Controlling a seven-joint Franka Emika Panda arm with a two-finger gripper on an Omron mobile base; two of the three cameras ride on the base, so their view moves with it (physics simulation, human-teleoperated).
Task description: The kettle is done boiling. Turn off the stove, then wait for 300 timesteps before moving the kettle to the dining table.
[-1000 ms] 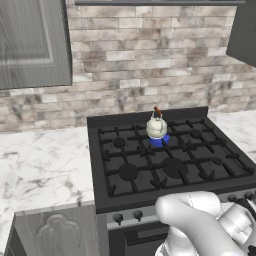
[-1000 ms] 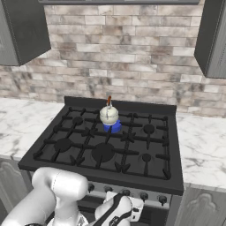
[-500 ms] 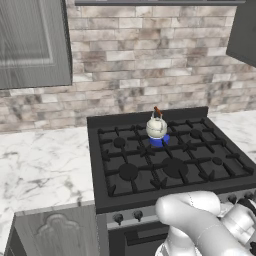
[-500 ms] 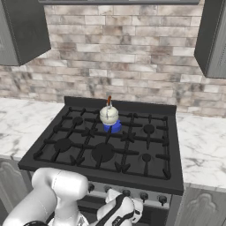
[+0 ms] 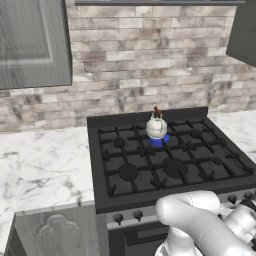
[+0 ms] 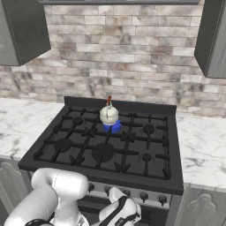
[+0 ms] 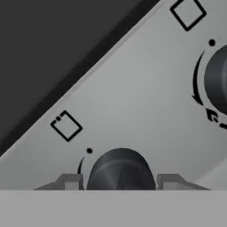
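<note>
The small cream-white kettle point(image 5: 156, 127) point(image 6: 108, 115) stands upright on a rear middle burner of the black stove point(image 5: 150, 170) point(image 6: 79, 132), with a blue flame under it. My gripper point(image 7: 119, 182) is low at the steel front panel, and the hand point(image 6: 118, 207) is at the row of knobs. In the hand view a dark knob point(image 7: 120, 168) sits between my two fingertips point(image 7: 71, 181), which flank it closely with thin gaps, so the gripper is open. A second knob point(image 7: 218, 80) shows at the right edge. The dining table is out of view.
White marble counters point(image 5: 40, 165) point(image 6: 203, 145) flank the stove on both sides. A brick wall point(image 5: 150, 60) rises behind it. Dark cabinets point(image 5: 30, 40) point(image 6: 212, 35) hang above. More knobs point(image 6: 152, 197) line the front panel.
My hand has edged slightly along the front panel. The kettle and the flame stand as before.
</note>
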